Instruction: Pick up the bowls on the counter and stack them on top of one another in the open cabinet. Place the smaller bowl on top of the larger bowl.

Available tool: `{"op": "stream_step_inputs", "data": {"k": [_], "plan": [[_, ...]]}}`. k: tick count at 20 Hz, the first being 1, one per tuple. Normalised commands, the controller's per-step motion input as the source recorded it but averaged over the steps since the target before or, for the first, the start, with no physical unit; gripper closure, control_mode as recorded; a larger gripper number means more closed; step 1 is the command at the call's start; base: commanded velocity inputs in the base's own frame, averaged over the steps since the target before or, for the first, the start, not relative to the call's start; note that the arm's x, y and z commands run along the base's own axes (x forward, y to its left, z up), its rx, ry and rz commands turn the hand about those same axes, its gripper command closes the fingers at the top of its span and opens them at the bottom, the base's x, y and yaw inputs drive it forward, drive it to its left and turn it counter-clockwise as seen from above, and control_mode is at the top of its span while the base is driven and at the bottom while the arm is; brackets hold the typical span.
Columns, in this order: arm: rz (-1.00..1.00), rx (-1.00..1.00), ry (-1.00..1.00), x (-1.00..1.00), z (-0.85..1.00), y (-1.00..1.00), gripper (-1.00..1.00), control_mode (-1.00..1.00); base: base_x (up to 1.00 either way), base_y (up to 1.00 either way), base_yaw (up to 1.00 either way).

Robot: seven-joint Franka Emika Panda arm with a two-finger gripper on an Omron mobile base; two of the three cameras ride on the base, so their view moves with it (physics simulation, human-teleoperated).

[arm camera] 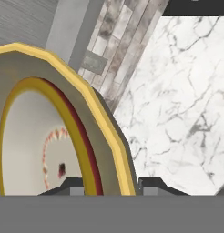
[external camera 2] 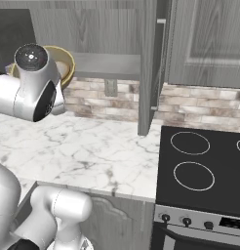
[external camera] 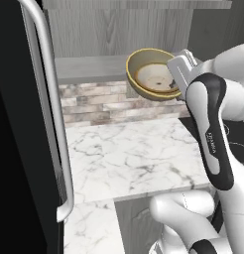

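The larger bowl, olive with a golden rim, hangs tilted at the front edge of the open cabinet's grey shelf, above the marble counter. The smaller bowl, pale inside, nests in it. My gripper holds them from the right. In the hand view both rims pass between the fingertips of my gripper, the larger bowl outside and the smaller bowl inside. In the right base view my wrist covers most of the larger bowl.
The tall black fridge with its silver handle stands close on the left. The cabinet's open door hangs edge-on right of the shelf. A black stovetop adjoins the counter on the right. Brick backsplash runs below the shelf.
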Motion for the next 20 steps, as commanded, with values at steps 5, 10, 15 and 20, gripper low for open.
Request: {"op": "stream_step_inputs", "data": {"k": [5, 10, 15, 20], "plan": [[-0.17, 0.09, 0.00, 0.00, 0.23, -0.12, 1.00, -1.00, 0.00, 0.00, 0.00], [0.00, 0.01, -0.01, 0.03, 0.03, -0.01, 1.00, -1.00, 0.00, 0.00, 0.00], [0.00, 0.00, 0.03, 0.40, 0.00, 0.00, 1.00, -1.00, 0.00, 0.00, 0.00], [0.00, 0.00, 0.04, 0.52, 0.00, 0.00, 1.00, -1.00, 0.00, 0.00, 0.00]]}}
